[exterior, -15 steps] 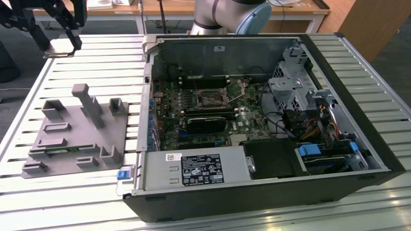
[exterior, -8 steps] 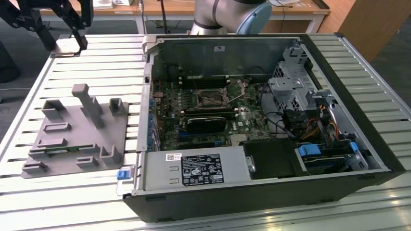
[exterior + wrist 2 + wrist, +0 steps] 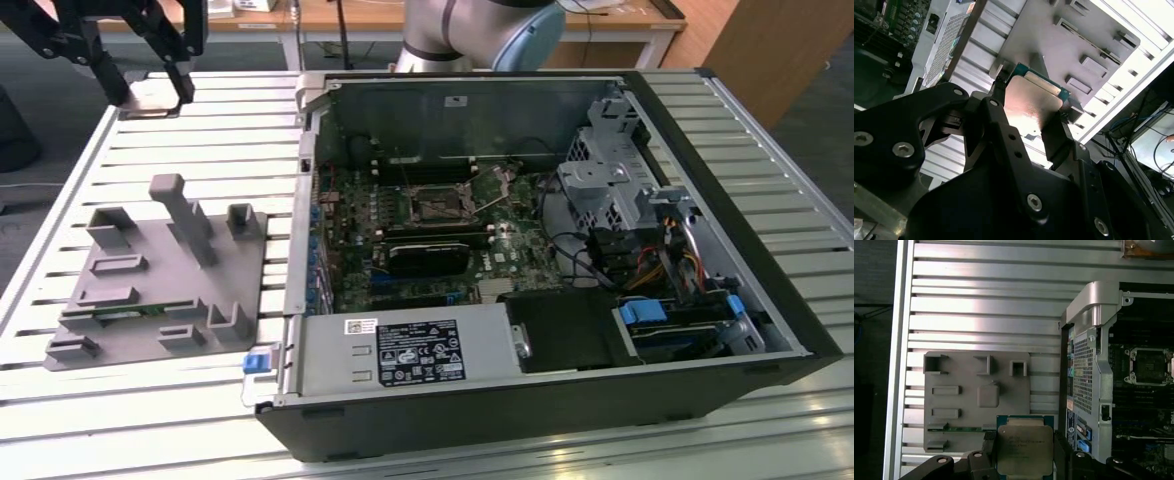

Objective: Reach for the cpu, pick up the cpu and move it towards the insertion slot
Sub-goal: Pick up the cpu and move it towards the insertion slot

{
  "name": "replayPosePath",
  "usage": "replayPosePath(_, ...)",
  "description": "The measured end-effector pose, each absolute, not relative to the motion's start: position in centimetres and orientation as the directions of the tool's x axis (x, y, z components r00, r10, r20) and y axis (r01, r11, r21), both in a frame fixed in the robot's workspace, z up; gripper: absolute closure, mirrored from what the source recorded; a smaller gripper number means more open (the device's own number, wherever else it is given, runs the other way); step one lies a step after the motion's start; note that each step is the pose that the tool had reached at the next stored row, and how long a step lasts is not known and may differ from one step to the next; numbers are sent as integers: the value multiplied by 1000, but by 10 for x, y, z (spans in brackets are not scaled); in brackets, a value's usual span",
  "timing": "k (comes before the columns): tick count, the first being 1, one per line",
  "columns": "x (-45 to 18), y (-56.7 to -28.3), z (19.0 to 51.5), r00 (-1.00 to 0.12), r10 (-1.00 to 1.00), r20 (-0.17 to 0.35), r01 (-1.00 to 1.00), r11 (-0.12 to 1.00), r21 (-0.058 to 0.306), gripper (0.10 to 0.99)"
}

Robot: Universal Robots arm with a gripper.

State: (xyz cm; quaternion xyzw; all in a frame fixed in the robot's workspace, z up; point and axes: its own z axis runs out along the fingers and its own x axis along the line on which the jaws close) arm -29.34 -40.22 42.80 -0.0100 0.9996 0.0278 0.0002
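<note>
We see the gripper [image 3: 1025,450] closed on the cpu [image 3: 1024,450]: in the first wrist view its two black fingers [image 3: 990,445] press the two opposite sides of the chip, and the silvery metal top with a green border faces the camera. In the second wrist view the cpu [image 3: 1031,102] is held the same way between the fingers [image 3: 1056,132], lifted above the grey plastic holder [image 3: 1069,45]. In the exterior view the gripper [image 3: 150,85] hangs over the far corner of the slatted worktop [image 3: 200,150] at the exterior view's left, with the pale chip [image 3: 154,95] between its fingers. The grey holder [image 3: 154,280] lies on the worktop near the edge at the exterior view's left, and a thin green memory stick [image 3: 134,312] is lying in one of its compartments. Just beside the holder stands the open computer case [image 3: 534,250]. The insertion slot [image 3: 441,205] is on the motherboard inside this case, well apart from the gripper; its dark centre is framed by a silver bracket. In the first wrist view the slot [image 3: 1148,366] appears inside the case, beyond its metal wall.
</note>
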Motion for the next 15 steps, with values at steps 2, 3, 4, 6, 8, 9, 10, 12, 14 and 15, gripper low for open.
replayPosePath(2, -289, -402, 428, -1000, -20, -1, -20, 998, 56, 545)
replayPosePath(3, -287, -402, 428, -1000, -20, -1, -20, 998, 56, 545)
replayPosePath(4, -285, -402, 428, -1000, -20, -1, -20, 998, 56, 545)
replayPosePath(6, -281, -402, 428, -1000, -20, -1, -20, 998, 56, 545)
replayPosePath(8, -277, -402, 428, -1000, -20, -1, -20, 998, 56, 545)
replayPosePath(9, -275, -402, 428, -1000, -20, 0, -20, 998, 56, 545)
replayPosePath(10, -273, -402, 428, -1000, -20, 0, -20, 998, 56, 545)
replayPosePath(12, -269, -402, 428, -1000, -20, 0, -20, 998, 56, 545)
replayPosePath(14, -265, -402, 428, -1000, -20, 0, -20, 998, 56, 545)
replayPosePath(15, -263, -402, 428, -1000, -20, 0, -20, 998, 56, 545)
